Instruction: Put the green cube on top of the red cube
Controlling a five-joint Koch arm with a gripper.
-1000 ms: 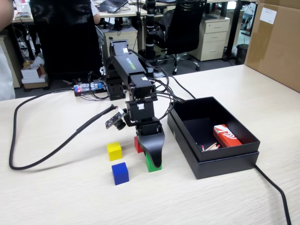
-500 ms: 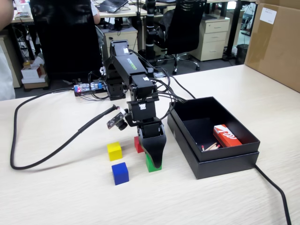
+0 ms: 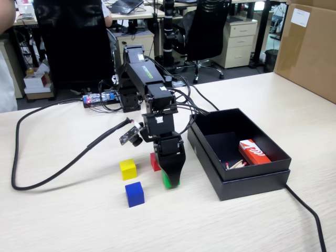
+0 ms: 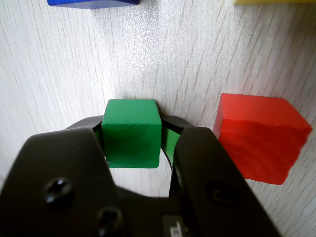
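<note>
Wrist view cuts off the blue cube (image 4: pixel 93 3) and yellow cube (image 4: pixel 274 1) at the top edge; in the fixed view the arm hides most of the red cube (image 3: pixel 155 162). Count: one cube each of green, red, blue and yellow. Gripper (image 4: pixel 132 129), narrow, clamps the green cube (image 4: pixel 131 132) at frame centre, on the table (image 4: pixel 59 74); red cube sits just right, apart.

Looking like an open-plan office. Swivel chairs (image 3: pixel 202 31), drawer pedestals (image 3: pixel 239 42) and desks (image 3: pixel 131 13) are sitting behind the light wood table (image 3: pixel 63 220); a cardboard box (image 3: pixel 307 47) is standing at right.
</note>
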